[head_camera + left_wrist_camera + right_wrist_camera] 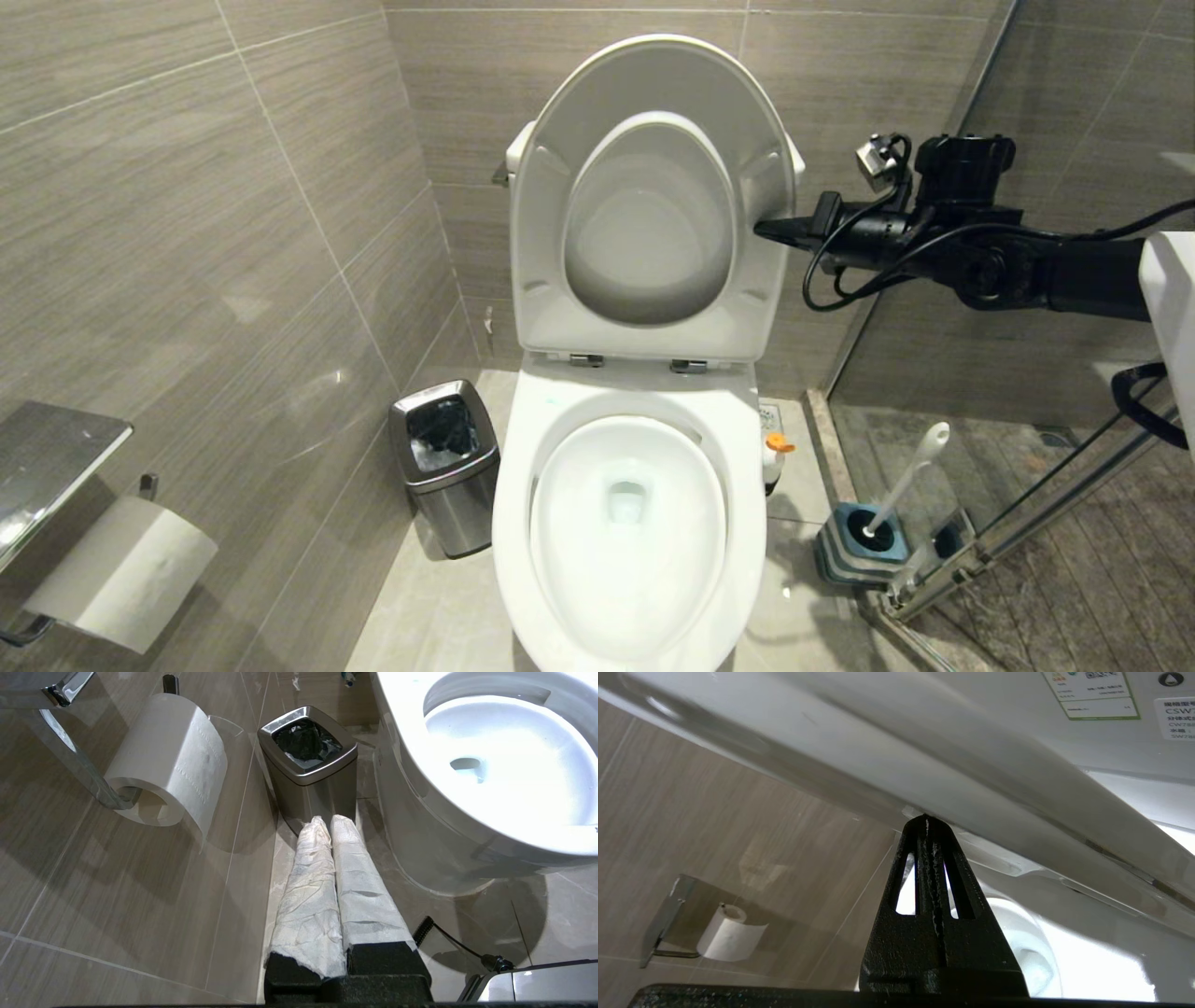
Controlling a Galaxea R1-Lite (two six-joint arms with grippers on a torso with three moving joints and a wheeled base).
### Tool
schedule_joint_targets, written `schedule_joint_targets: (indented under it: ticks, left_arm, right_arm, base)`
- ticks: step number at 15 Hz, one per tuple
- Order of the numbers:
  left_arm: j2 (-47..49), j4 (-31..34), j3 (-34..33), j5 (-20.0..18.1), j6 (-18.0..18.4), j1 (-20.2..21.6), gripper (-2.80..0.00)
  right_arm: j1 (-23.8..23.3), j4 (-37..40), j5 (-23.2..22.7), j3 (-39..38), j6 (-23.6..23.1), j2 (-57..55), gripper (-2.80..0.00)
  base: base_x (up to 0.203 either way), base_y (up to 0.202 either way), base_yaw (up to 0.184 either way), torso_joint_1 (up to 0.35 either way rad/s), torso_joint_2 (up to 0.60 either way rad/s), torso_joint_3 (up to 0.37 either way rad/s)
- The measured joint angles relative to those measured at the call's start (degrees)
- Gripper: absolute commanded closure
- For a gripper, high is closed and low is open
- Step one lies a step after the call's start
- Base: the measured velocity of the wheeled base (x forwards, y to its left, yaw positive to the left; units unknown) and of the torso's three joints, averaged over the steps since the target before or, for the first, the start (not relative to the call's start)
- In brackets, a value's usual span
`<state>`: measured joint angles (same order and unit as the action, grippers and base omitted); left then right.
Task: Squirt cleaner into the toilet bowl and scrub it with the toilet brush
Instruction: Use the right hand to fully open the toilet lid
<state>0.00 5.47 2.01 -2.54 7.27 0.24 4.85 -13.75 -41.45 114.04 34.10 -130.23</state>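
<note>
Bathroom stall, grey wood-grain tile walls: my right gripper (764, 229), black and pressed shut on nothing, reaches level from the right, its tips touching the outer edge of the raised white plastic seat and lid (653, 187). In the right wrist view the closed right gripper (927, 820) meets the pale underside of that edge, with the basin showing bright beyond.

Below, the glossy white ceramic toilet bowl (523, 504) stands open, its wide flat rim bare, the water in its throat carrying a faint turquoise tint of cleaner (625, 499); a small teal spot sits on the rim near the hinges.

The toilet brush (910, 476), a slim white plastic handle with a rounded end, leans in its squat blue-and-grey square holder (864, 551) on the floor to the right of the bowl, well apart from my right gripper. Its bristle head is hidden inside the holder.

My left gripper (325, 821), fingers wrapped in white paper-like covering and closed together with nothing between them, hangs low beside the bowl's left flank, pointing at the small square steel bin (308, 765) with its black liner. The same bin (446, 462) stands just left of the bowl in the head view. A white toilet paper roll (121, 574) hangs from a chrome holder on the left wall.
</note>
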Motion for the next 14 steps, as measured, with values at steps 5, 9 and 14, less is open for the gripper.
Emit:
schedule_joint_targets:
  ticks: [5,9,14]
  left_arm:
    - [0.0,0.0,0.0,-0.1,0.0,0.0,0.0]
    - [0.0,0.0,0.0,-0.1,0.0,0.0,0.0]
    - [0.0,0.0,0.0,-0.1,0.1,-0.2,0.0]
  right_arm:
    - [-0.1,-9.0,0.1,0.5,-2.0,-3.3,0.0]
    - [-0.7,-15.4,2.9,0.5,-6.6,-5.6,0.0]
    - [-1.1,-17.1,3.1,0.5,-8.0,-6.3,0.0]
  base:
    - [0.0,0.0,0.0,0.0,0.0,0.0]
    - [0.0,0.0,0.0,0.0,0.0,0.0]
    - [0.0,0.0,0.0,0.0,0.0,0.0]
